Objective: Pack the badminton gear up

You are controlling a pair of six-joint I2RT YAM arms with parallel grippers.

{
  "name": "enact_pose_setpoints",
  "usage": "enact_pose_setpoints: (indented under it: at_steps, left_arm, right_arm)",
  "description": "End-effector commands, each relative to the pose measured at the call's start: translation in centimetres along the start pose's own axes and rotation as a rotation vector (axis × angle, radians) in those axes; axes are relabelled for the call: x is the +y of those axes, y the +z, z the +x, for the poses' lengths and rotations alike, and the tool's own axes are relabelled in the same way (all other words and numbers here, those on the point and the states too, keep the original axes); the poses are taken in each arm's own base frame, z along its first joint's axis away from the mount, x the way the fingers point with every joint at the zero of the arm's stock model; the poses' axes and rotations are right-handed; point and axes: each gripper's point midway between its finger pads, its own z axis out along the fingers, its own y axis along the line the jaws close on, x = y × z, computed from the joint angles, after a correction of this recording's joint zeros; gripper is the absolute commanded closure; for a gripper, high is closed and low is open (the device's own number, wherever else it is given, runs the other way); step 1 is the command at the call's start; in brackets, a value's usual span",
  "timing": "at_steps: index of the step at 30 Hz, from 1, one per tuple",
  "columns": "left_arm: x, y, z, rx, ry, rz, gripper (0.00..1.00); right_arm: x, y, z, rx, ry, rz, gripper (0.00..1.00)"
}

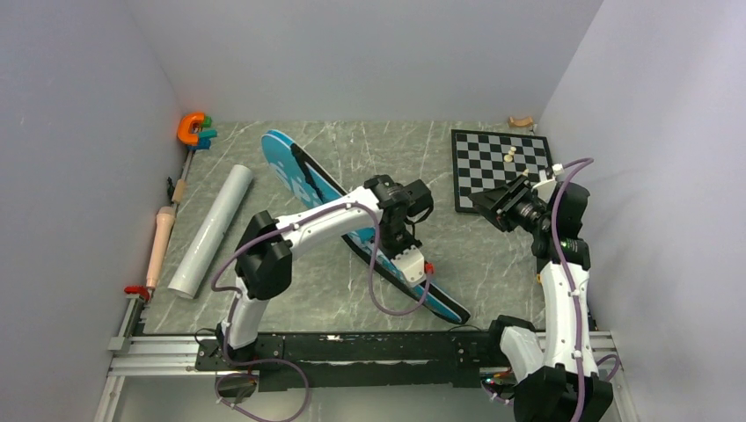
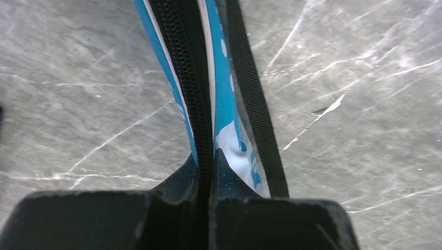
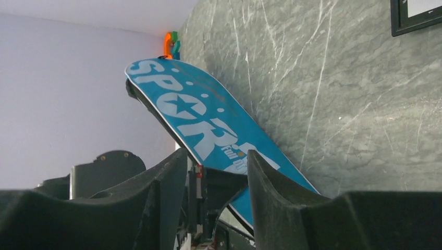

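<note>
The bag (image 1: 290, 163) lies diagonally mid-table, narrow end toward the near edge. The left gripper (image 2: 208, 208) is clamped on its zipper (image 2: 187, 78); draw straight along the seam. The right gripper (image 3: 216, 172) stands apart.

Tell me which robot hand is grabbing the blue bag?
The left hand: it is pinched shut on the zipper of the blue bag. The right hand is open, holding nothing.

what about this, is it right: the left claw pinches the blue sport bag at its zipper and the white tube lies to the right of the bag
Not quite. The left claw does pinch the blue bag at its zipper, but the white tube lies to the left of the bag, apart from it. The top external view shows this.
</note>
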Motion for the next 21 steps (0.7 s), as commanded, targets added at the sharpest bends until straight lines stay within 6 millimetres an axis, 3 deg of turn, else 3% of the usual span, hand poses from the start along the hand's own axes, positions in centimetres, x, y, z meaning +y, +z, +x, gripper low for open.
enact_pose_setpoints:
  at_steps: [1, 4, 5, 6, 7, 11, 17, 18, 19, 21]
  left_arm:
    - [2.1, -0.1, 1.3, -0.004, 0.042, -0.014, 0.93]
    - [4.0, 0.6, 2.6, -0.012, -0.003, -0.064, 0.84]
    - [4.6, 0.6, 2.9, -0.014, -0.013, -0.091, 0.75]
    - [5.2, 0.7, 3.3, -0.014, -0.023, -0.118, 0.56]
    - [5.6, 0.7, 3.6, -0.017, -0.028, -0.143, 0.51]
    - [6.6, -0.2, 4.5, 0.002, -0.049, -0.22, 0.47]
    - [7.9, -4.2, 5.6, -0.004, -0.146, -0.374, 0.45]
    - [7.8, -4.9, 5.8, -0.006, -0.167, -0.394, 0.34]
    - [8.1, -5.9, 6.3, -0.006, -0.217, -0.439, 0.05]
    - [8.4, -8.5, 7.6, 0.006, -0.319, -0.535, 0.01]
  right_arm:
    - [0.1, 0.1, -0.3, -0.028, -0.013, -0.01, 0.49]
    - [0.0, 0.3, -0.2, -0.03, -0.01, -0.009, 0.47]
    - [-0.1, 0.3, -0.1, -0.029, -0.01, -0.008, 0.46]
    - [-0.2, 0.4, -0.1, -0.028, -0.009, -0.005, 0.45]
    - [-0.3, 0.5, 0.0, -0.025, -0.01, -0.002, 0.44]
    - [-0.8, 0.8, 0.2, -0.019, -0.006, 0.01, 0.43]
    - [-1.1, 1.2, 0.4, -0.011, -0.009, 0.021, 0.42]
    - [-1.2, 1.3, 0.4, -0.012, -0.011, 0.023, 0.41]
    - [-1.2, 1.3, 0.4, -0.013, -0.011, 0.026, 0.41]
    - [-1.2, 1.5, 0.6, -0.013, -0.018, 0.032, 0.36]
